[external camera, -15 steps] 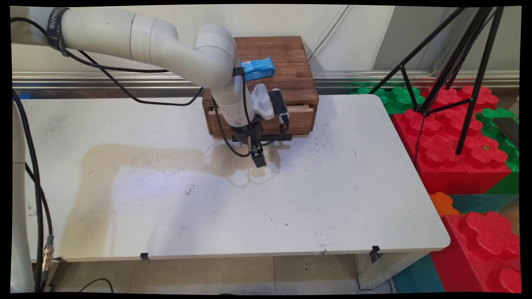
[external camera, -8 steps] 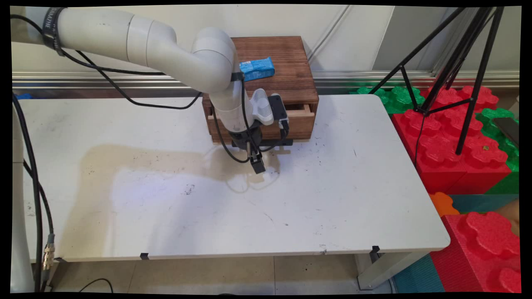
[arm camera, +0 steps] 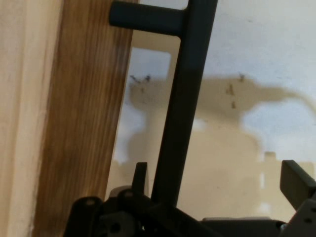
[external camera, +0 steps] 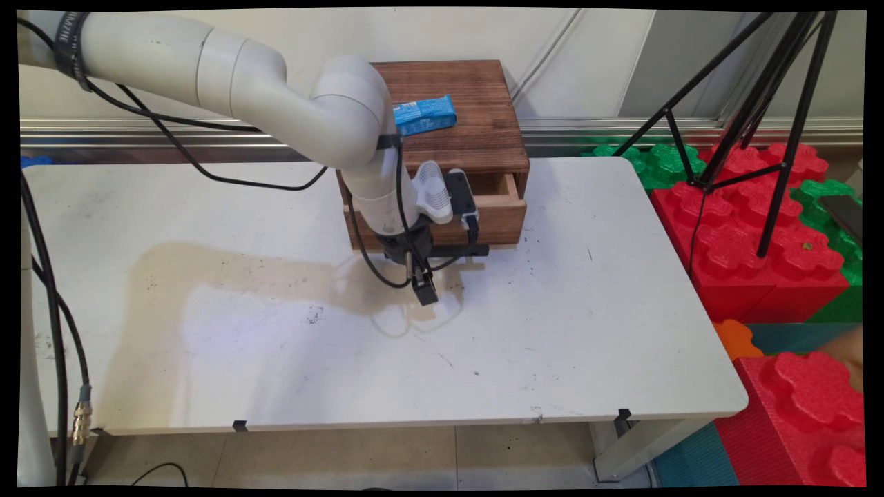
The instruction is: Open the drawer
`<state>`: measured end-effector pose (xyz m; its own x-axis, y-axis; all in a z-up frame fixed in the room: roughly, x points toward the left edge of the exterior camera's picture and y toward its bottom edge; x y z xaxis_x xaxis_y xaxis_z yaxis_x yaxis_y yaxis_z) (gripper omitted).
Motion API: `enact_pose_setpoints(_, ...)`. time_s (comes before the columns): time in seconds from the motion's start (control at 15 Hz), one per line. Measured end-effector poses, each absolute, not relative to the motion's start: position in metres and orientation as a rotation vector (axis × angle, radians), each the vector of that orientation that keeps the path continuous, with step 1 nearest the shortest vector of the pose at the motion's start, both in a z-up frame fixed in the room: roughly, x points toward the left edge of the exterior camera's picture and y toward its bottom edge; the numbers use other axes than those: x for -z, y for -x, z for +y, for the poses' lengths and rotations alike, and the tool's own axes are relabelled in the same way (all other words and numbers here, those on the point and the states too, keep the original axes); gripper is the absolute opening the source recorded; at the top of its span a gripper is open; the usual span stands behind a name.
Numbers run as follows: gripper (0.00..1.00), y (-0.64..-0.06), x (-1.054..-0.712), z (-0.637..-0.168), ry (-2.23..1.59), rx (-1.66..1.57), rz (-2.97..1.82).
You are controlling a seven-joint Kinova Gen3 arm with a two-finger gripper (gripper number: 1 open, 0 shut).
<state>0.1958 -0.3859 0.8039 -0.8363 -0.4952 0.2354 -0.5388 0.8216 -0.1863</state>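
You have the tool [arm camera: 218, 174] spread wide around the black handle [arm camera: 180, 113] of the drawer [external camera: 498, 207], which stands partly pulled out of the wooden box [external camera: 476, 96], with a blue packet [external camera: 425, 114] lying on the box's top.

The drawer box [external camera: 452, 131] sat at the back of the bench [external camera: 552, 331], against the wall side. A packet [external camera: 425, 114] lay on the box's top, toward its left. The drawer [external camera: 501, 207] stood partly out of the box's front, toward the near side. Its bar handle [arm camera: 185, 98] ran along the drawer front [arm camera: 84, 123], just clear of it. The hand [external camera: 423, 286] hung in front of the drawer, at the handle, above the bench.
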Motion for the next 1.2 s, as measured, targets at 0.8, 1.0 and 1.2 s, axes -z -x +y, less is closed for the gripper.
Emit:
enact_pose_setpoints(0.8, 1.0, -0.187, -0.806, -0.346, -0.766, -0.334, -2.848)
enact_pose_setpoints(1.0, 1.0, -0.183, -0.807, -0.334, -0.745, -0.33, -2.852)
enact_pose_setpoints(1.2, 1.0, -0.18, -0.808, -0.326, -0.73, -0.328, -2.854)
